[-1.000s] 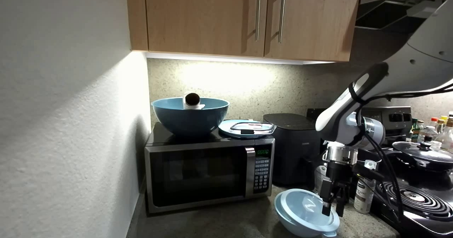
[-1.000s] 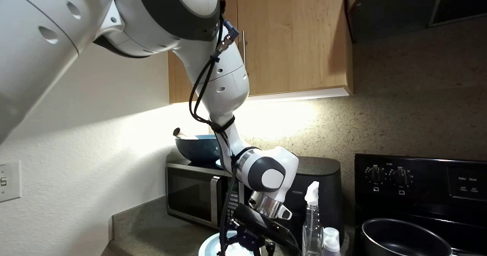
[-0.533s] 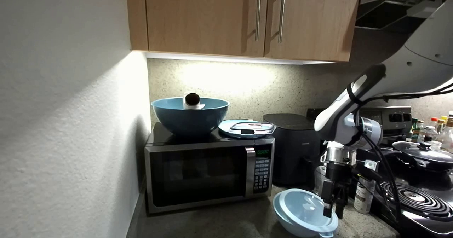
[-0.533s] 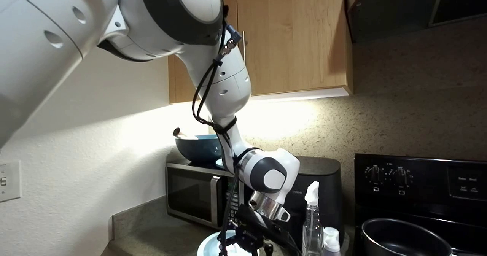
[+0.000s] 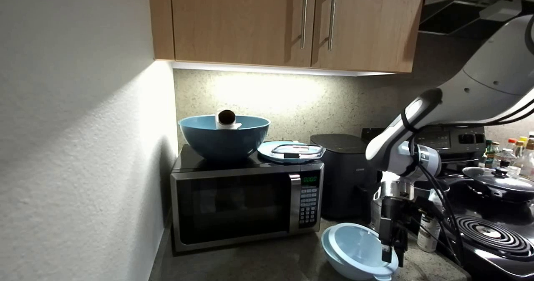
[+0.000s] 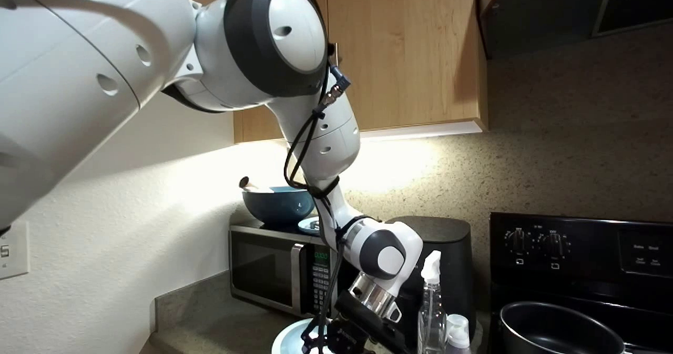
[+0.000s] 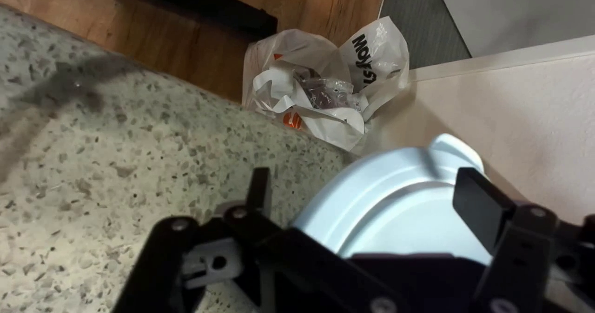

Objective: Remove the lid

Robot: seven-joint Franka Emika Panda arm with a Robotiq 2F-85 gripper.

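The round pale-blue lid [image 5: 361, 243] lies tilted on a pale-blue bowl [image 5: 337, 265] on the counter in an exterior view. Part of the lid [image 6: 286, 339] shows at the bottom edge of an exterior view, behind the gripper. The wrist view shows the lid [image 7: 418, 224] with its raised ring and a rim tab. My gripper [image 5: 393, 256] points down at the lid's right side. In the wrist view the gripper [image 7: 365, 192] is open; one finger appears over the lid near the tab, the other over the counter outside the rim. I cannot tell whether either touches.
A microwave [image 5: 233, 210] carries a large blue bowl [image 5: 225, 141] and a light-blue plate [image 5: 265, 150]. A black appliance [image 5: 340, 181], a spray bottle [image 6: 432, 312], a spray can [image 5: 427, 233] and the stove [image 5: 488, 231] stand close by. A plastic bag [image 7: 297, 52] lies below the counter edge.
The arm has come down and tilted, and the gripper has dropped slightly at the lid's right side. The bowl and lid have shifted slightly left in an exterior view.
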